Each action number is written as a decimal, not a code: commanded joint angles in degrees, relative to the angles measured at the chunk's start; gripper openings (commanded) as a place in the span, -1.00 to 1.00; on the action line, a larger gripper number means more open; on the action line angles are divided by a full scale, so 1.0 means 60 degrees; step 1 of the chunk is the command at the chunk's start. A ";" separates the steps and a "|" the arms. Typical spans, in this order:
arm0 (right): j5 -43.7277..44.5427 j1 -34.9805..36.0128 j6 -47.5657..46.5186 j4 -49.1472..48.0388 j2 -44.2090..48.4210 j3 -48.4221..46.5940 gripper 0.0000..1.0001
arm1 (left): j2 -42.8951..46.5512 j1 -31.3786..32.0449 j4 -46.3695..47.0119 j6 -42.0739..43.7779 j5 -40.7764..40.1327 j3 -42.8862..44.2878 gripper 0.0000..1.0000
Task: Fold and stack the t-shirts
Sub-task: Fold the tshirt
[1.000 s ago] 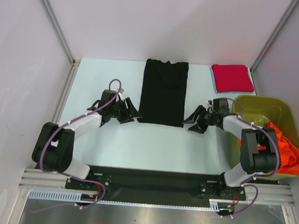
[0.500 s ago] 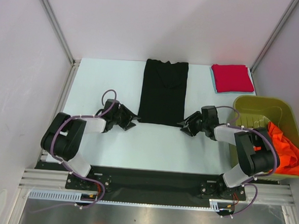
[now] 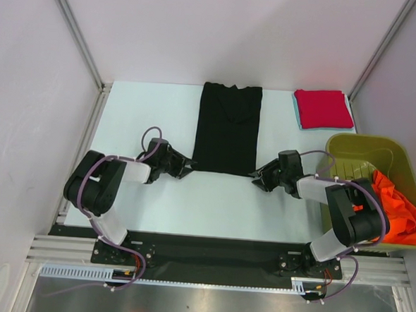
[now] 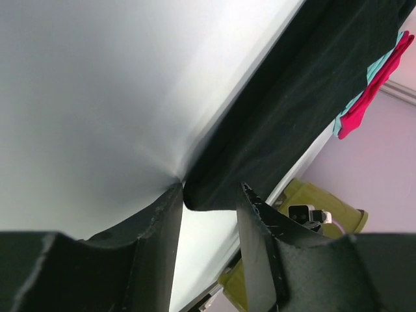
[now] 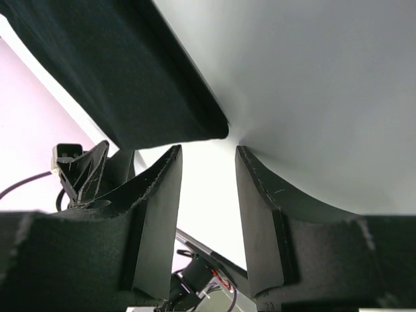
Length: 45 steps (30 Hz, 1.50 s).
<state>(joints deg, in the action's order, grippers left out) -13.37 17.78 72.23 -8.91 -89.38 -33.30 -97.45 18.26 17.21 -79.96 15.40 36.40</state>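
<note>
A black t-shirt (image 3: 228, 127) lies flat as a long strip at the table's middle. My left gripper (image 3: 187, 164) is open at its near left corner; in the left wrist view that corner (image 4: 208, 195) sits between the fingertips. My right gripper (image 3: 256, 174) is open at its near right corner, which shows just ahead of the fingertips in the right wrist view (image 5: 188, 127). A folded red t-shirt (image 3: 324, 108) lies at the back right. An orange t-shirt (image 3: 397, 210) hangs out of the bin.
An olive-green plastic bin (image 3: 356, 151) stands at the right edge, beside my right arm. A teal cloth (image 3: 296, 108) lies under the red t-shirt. Metal frame posts rise at the back left and back right corners.
Both grippers have dropped low and closed in on the near corners of the black t-shirt, the left moving right, the right moving left. The shirt has not moved.
</note>
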 commanded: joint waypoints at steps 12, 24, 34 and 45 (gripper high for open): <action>0.1056 -0.0166 0.0120 0.0122 -0.0791 -0.0353 -0.18 | -0.0736 0.0033 -0.0335 -0.0076 -0.0047 0.0451 -0.38; 0.0514 -0.0195 -0.0640 0.0005 -0.0908 -0.0456 -1.00 | -0.0941 -0.0099 -0.0597 0.0348 0.0319 0.0671 -0.99; -0.0701 0.0068 -0.2896 0.0736 -0.0163 -0.0222 -1.00 | 0.0127 0.0047 -0.1111 0.0656 0.0583 -0.0528 -0.99; -0.0600 0.1167 -0.3205 0.2874 0.3626 0.1052 -1.00 | 0.3726 0.1510 -0.1594 -0.0365 0.0437 -0.3355 -0.99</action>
<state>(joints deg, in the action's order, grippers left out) -16.56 23.27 54.33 2.42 -74.11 -28.40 -81.43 23.86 12.78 -78.81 17.93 20.47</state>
